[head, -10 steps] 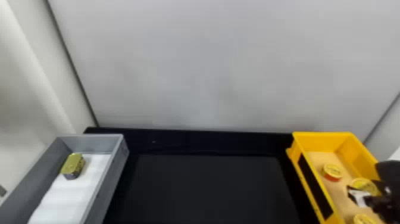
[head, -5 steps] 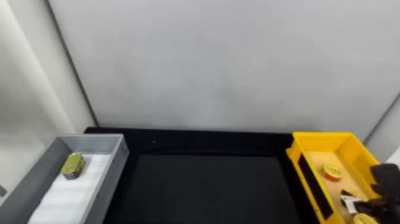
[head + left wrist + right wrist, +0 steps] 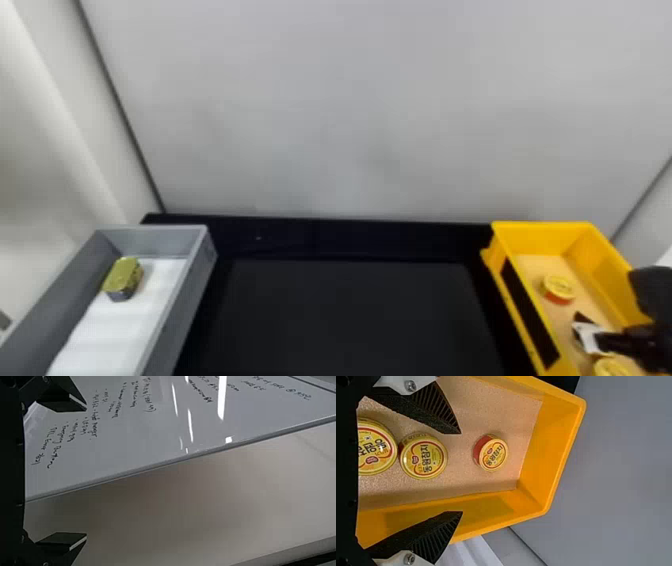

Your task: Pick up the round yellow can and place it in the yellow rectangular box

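a: where was the can?

b: three round cans lay in the yellow box [image 3: 566, 403]: one can [image 3: 493, 454] apart, beyond a close pair [image 3: 423, 459]. i couldn't tell which was meant.

a: and the right end effector [image 3: 461, 473]?

b: over the box, fingers wide, gripping nothing.

a: so which step was it?

b: placing looked done to me, leaving only the retreat. that called for a straight rise, clear of the walls and cans.

a: and the left end effector [image 3: 86, 472]?

b: idle, fingers wide, before a whiteboard [image 3: 158, 435].
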`<act>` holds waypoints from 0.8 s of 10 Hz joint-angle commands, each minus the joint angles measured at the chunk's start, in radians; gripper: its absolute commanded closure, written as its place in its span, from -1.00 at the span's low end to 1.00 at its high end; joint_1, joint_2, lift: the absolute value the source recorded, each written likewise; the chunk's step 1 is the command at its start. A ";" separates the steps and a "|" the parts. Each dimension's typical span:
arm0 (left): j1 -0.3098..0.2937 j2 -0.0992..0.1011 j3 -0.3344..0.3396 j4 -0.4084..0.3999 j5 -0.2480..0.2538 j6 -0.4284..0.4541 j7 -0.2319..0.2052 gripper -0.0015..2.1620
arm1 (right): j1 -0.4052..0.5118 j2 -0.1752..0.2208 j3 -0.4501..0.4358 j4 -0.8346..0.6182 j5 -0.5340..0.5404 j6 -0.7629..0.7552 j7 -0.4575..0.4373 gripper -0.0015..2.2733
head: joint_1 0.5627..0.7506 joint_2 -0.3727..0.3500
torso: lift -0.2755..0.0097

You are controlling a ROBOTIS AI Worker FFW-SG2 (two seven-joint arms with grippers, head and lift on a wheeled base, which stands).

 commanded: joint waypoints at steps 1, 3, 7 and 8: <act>0.002 -0.003 0.002 0.000 0.000 0.000 -0.001 -0.88 | 0.002 0.000 0.008 -0.050 0.001 -0.003 -0.034 -0.94 | -0.30 0.07 | 0.55; 0.001 -0.003 0.002 0.000 -0.001 0.000 -0.001 -0.88 | -0.028 -0.003 0.028 -0.135 0.024 0.011 -0.048 -0.93 | -0.30 0.07 | 0.55; 0.001 -0.003 0.002 -0.012 -0.006 -0.003 0.000 -0.88 | -0.101 -0.004 0.126 -0.355 0.102 0.014 -0.042 -0.91 | -0.30 0.07 | 0.55; -0.001 -0.003 0.002 -0.020 -0.008 -0.009 0.000 -0.88 | -0.131 -0.004 0.130 -0.419 0.109 -0.033 -0.060 -0.90 | -0.30 0.07 | 0.55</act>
